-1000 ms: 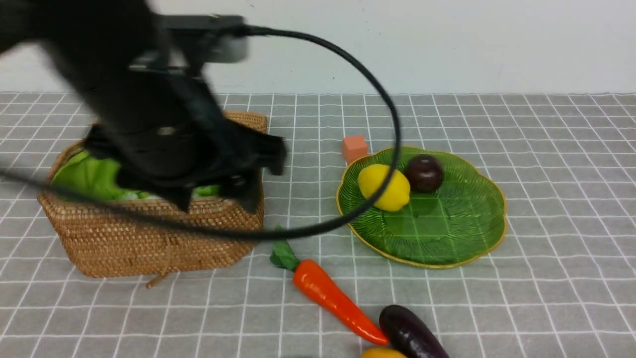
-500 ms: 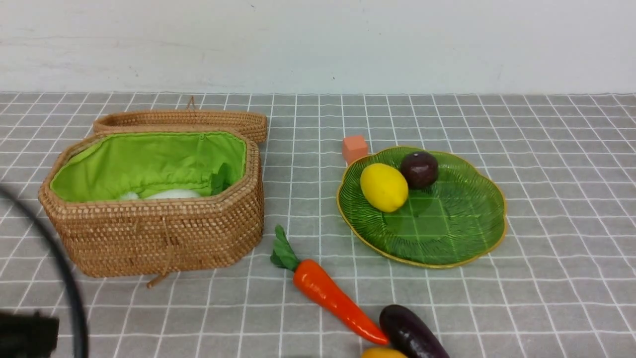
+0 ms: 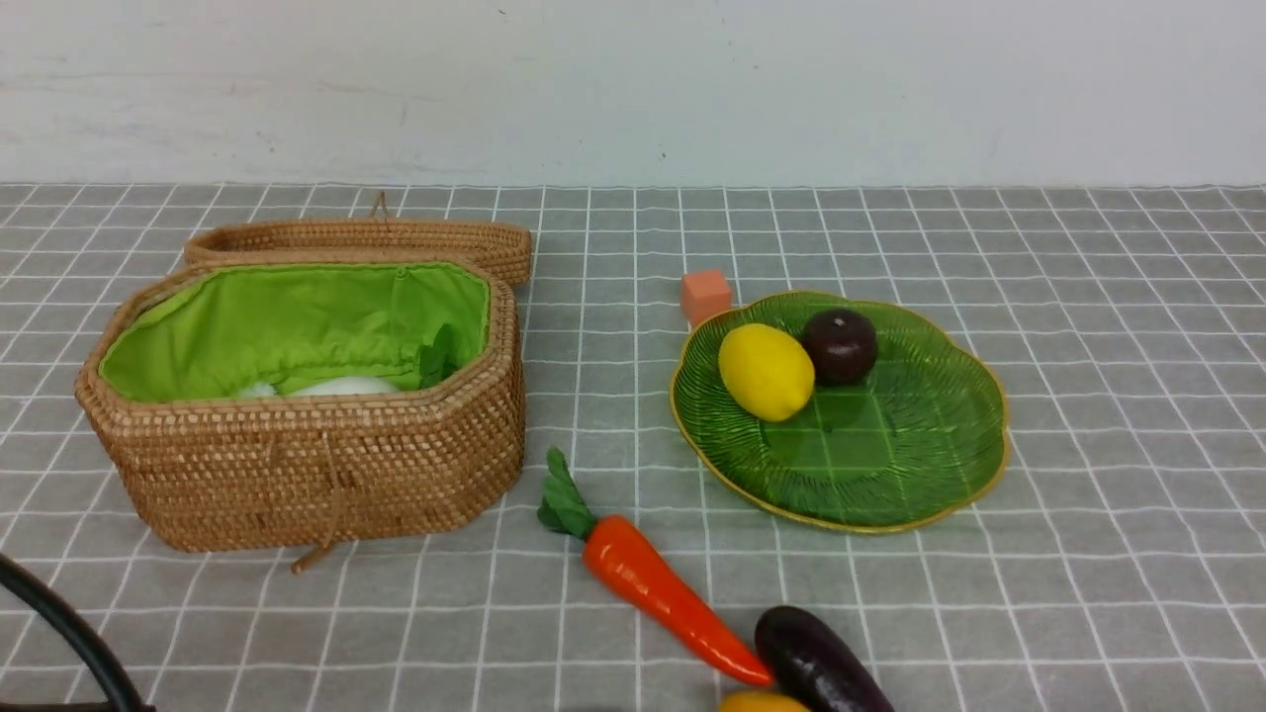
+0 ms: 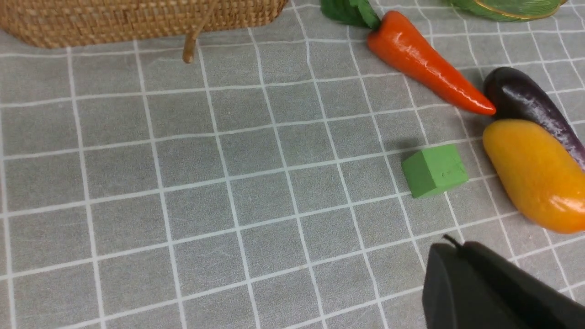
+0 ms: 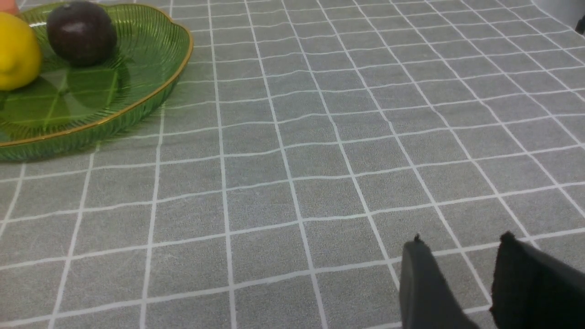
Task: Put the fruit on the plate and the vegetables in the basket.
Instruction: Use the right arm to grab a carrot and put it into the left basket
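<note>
Grey checked cloth (image 3: 1088,297), radish (image 3: 341,386) already in basket (image 3: 316,475), lemon (image 3: 767,373) and maroon fruit (image 3: 839,346) on plate (image 3: 890,465) right of basket, carrot (image 3: 658,593), eggplant (image 3: 816,658), mango (image 4: 534,178) unsorted front-right of basket; left gripper (image 4: 450,256) closed, empty; right gripper (image 5: 461,242) slightly parted, empty.

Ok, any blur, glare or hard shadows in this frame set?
Front view: sharp, evenly lit, only faint shadows under the plate and basket. Left wrist view: white glare streaks on the carrot, eggplant and mango; green cube throws a soft shadow. Right wrist view: crisp, small highlight on the maroon fruit.
</note>
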Motion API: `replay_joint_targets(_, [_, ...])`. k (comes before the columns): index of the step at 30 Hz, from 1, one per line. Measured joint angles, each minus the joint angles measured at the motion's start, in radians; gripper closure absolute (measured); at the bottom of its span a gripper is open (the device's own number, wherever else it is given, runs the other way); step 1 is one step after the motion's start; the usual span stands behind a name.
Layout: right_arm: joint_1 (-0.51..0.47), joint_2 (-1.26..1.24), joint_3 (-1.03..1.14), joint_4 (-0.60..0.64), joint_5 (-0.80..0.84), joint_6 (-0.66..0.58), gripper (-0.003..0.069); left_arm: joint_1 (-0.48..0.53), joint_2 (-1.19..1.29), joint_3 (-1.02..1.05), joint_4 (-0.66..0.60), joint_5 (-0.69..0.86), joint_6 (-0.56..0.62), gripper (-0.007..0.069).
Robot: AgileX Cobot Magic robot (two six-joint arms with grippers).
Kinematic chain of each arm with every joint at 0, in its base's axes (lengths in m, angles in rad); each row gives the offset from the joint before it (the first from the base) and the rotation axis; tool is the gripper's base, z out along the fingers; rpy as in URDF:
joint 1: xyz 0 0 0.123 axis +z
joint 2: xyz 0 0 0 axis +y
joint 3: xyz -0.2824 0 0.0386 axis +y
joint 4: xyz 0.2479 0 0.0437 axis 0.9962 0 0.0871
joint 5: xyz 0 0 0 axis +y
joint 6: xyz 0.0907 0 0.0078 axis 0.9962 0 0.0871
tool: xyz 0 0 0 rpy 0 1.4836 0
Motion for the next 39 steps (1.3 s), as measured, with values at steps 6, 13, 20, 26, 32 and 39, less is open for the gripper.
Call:
replay_joint_targets(6, [0.000, 0.000, 0.000, 0.000, 0.000, 0.000, 0.0419, 0.000, 0.000, 0.000, 0.001, 0.001, 0.000, 0.0638])
replay_joint_targets(13, [0.000, 0.000, 0.000, 0.000, 0.000, 0.000, 0.0419, 0.000, 0.000, 0.002, 0.066, -0.044, 0.001, 0.0638])
replay_joint_targets(20, [0.000, 0.000, 0.000, 0.000, 0.000, 0.000, 0.0419, 0.106, -0.066, 0.034, 0.129, -0.245, 0.114, 0.0638])
replay_joint_targets(26, [0.000, 0.000, 0.000, 0.000, 0.000, 0.000, 0.0419, 0.304, -0.277, 0.236, 0.032, -0.472, 0.375, 0.0638])
replay_joint_targets(32, [0.000, 0.000, 0.000, 0.000, 0.000, 0.000, 0.0419, 0.459, -0.513, 0.467, -0.048, -0.542, 0.423, 0.0638])
replay_joint_targets(39, [0.000, 0.000, 0.000, 0.000, 0.000, 0.000, 0.0419, 0.520, -0.548, 0.657, -0.054, -0.510, 0.423, 0.0638])
